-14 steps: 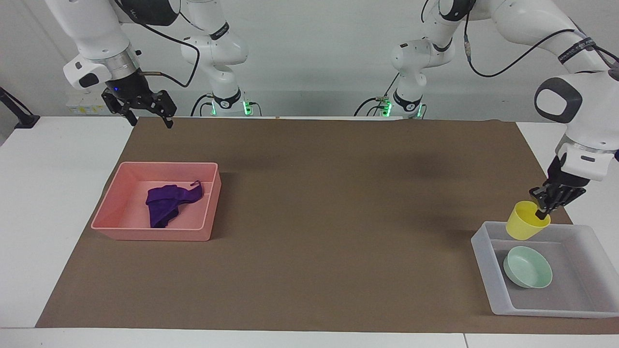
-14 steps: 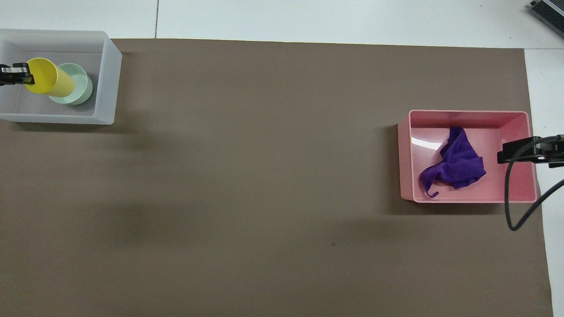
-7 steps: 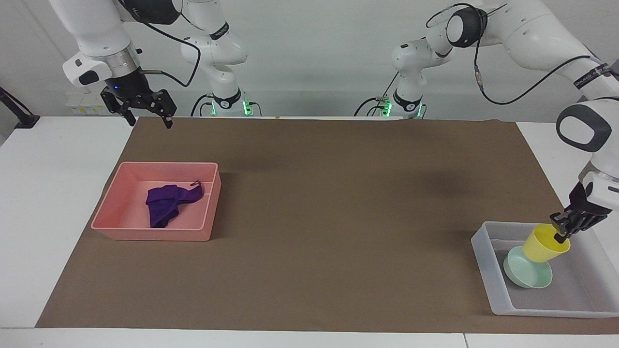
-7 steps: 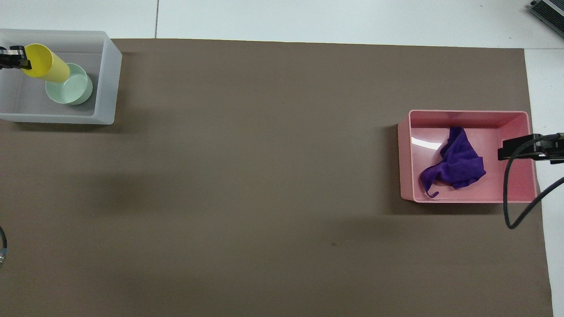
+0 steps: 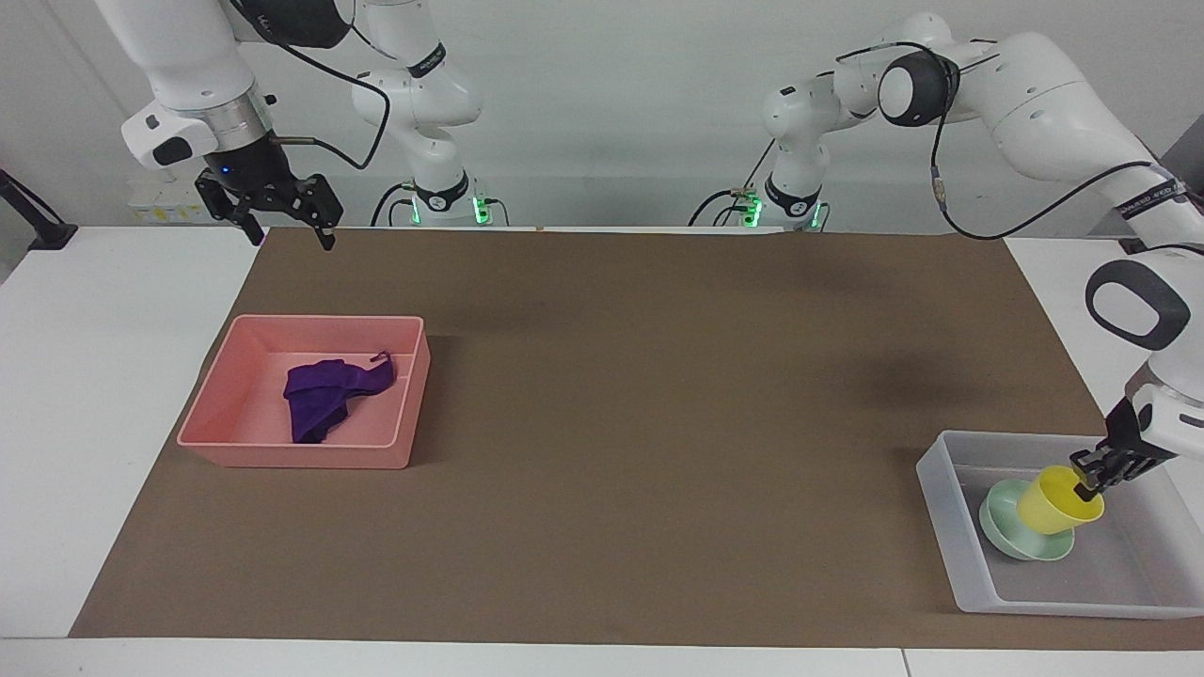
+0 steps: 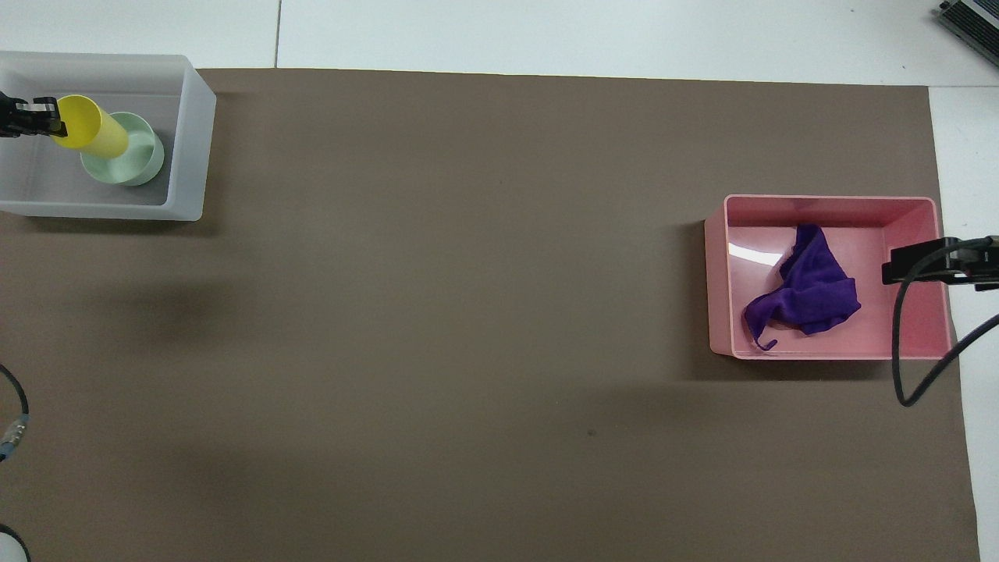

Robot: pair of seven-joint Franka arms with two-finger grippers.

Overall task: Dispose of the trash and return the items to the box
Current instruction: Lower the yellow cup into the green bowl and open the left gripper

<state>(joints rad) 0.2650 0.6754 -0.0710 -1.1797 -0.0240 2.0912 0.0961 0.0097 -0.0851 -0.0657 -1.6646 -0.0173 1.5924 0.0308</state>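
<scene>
**Yellow cup lowered onto bowl in tray**

The left pincer [image 5: 1091, 480], clamped shut on the rim of the tilted yellow plastic cup [image 5: 1055, 502], holds it inside the translucent grey tray [image 5: 943, 508] at the left arm's end of the tabletop [image 5: 85, 395]; the cup's base appears to rest in the shallow mint-green bowl [image 5: 999, 529]. A second ago the cup hung higher, over the tray's wall nearer the robots. The right pincer [image 5: 287, 226], fingers spread wide and holding nothing, hangs over the pink bin. The crumpled purple cloth [image 5: 324, 395] lies in the pink bin [image 5: 301, 457], unchanged.
</scene>
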